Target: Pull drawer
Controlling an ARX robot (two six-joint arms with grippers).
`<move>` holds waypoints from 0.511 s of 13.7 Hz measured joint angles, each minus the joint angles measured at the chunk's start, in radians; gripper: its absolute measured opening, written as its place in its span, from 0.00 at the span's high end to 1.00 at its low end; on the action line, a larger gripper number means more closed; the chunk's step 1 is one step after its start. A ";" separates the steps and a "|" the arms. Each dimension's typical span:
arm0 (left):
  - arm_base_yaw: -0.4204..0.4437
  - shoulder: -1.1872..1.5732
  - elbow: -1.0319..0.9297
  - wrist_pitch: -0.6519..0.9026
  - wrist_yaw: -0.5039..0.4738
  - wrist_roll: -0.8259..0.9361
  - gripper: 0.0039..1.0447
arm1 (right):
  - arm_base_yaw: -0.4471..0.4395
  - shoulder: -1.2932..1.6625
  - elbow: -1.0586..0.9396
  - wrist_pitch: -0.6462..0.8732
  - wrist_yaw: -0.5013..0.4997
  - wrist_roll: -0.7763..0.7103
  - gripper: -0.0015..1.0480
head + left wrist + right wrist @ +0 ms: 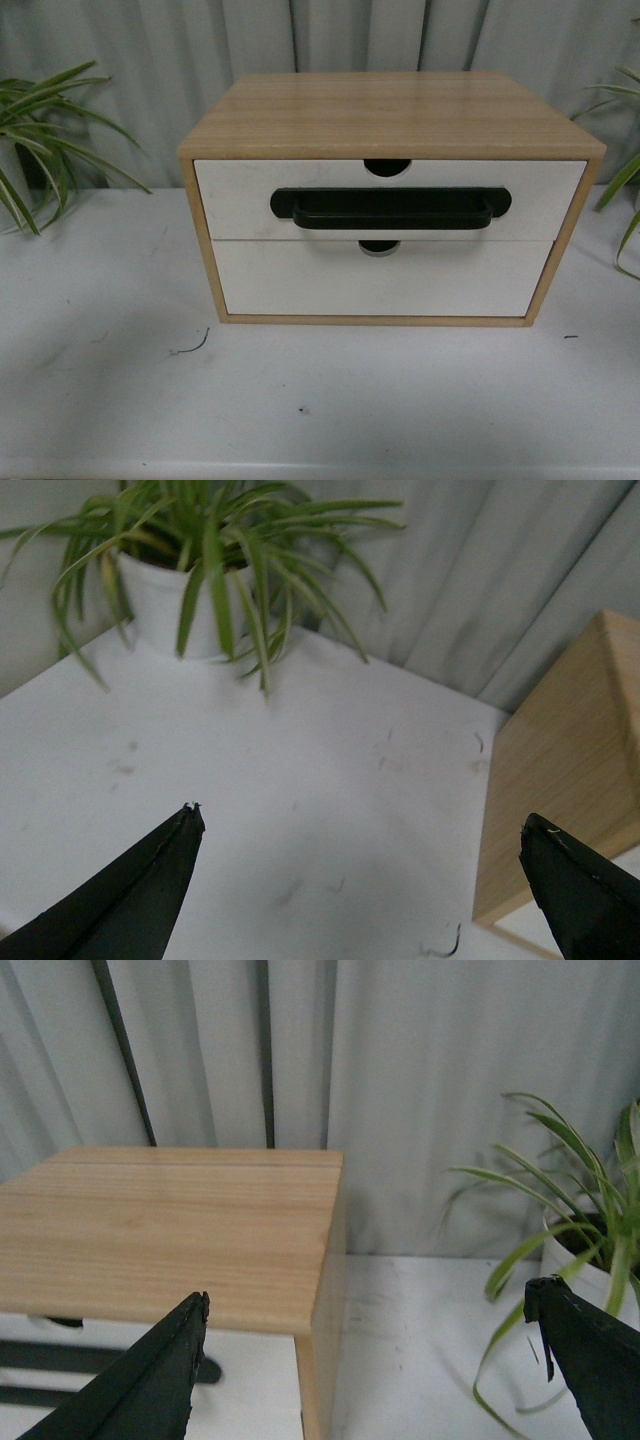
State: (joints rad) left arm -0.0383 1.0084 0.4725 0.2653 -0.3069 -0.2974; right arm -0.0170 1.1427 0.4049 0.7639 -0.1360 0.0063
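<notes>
A light-wood cabinet [390,115] stands on the white table [300,400]. Its upper drawer [240,200] has a white front, a long black bar handle [392,209] on a black oval backplate and a half-round notch [387,166] in its top edge; it looks flush with the cabinet. Neither arm shows in the front view. My left gripper [360,825] is open over bare table beside the cabinet's left side [560,780]. My right gripper [365,1300] is open above the cabinet's right front corner [310,1330], with the end of the handle [60,1370] in sight.
Below the drawer sits a white drawer front [380,280] without a handle. A potted plant [200,570] stands at the table's back left, another plant [590,1250] at the right. Grey curtains [300,35] hang behind. A small dark scrap [192,347] lies on the table.
</notes>
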 joint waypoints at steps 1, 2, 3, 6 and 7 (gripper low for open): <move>-0.009 0.098 0.088 0.024 0.021 0.039 0.06 | 0.019 0.093 0.085 0.006 0.001 -0.027 0.06; -0.036 0.193 0.182 0.034 0.059 0.085 0.06 | 0.029 0.166 0.164 -0.001 -0.014 -0.060 0.06; -0.080 0.265 0.269 0.001 0.125 0.154 0.06 | 0.043 0.216 0.228 -0.009 -0.061 -0.116 0.06; -0.224 0.382 0.468 -0.206 0.395 0.453 0.06 | 0.063 0.284 0.351 -0.134 -0.314 -0.389 0.06; -0.254 0.400 0.518 -0.309 0.476 0.565 0.06 | 0.061 0.290 0.379 -0.191 -0.391 -0.503 0.06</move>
State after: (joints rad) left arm -0.2924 1.4086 0.9909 -0.0441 0.1692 0.2680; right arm 0.0444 1.4323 0.7841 0.5732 -0.5274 -0.4965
